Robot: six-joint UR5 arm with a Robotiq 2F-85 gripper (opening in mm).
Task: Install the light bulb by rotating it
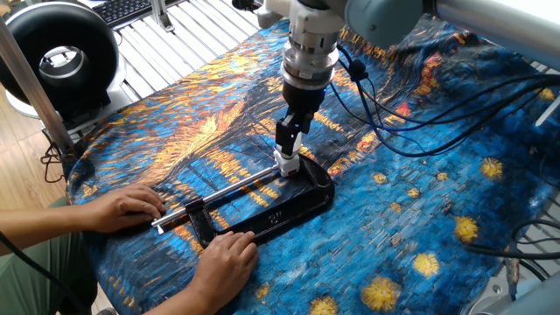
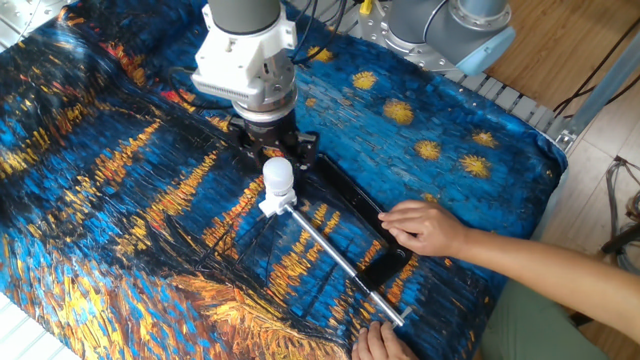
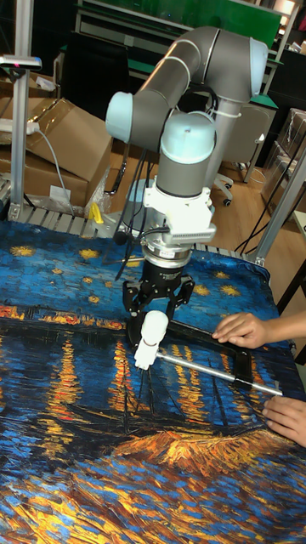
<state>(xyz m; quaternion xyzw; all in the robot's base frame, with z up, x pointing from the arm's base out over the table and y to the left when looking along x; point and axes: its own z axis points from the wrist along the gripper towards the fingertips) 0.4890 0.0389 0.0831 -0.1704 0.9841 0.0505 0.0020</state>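
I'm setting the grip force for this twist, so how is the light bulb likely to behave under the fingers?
The light bulb has a smooth rounded dome, so it probably slips if held loosely. It looks thin-shelled, likely fragile under hard squeezing. Standing upright in the white socket, it should turn rather than tip while the gripper straddles it.

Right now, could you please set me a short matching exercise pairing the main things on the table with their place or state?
Things:
1. light bulb
2. gripper
3. black clamp
4. person's hands

States:
a. lying flat on the patterned cloth
b. steadying the clamp
c. upright on the white socket
d. around the bulb from above

Pairs: 1-c, 2-d, 3-a, 4-b
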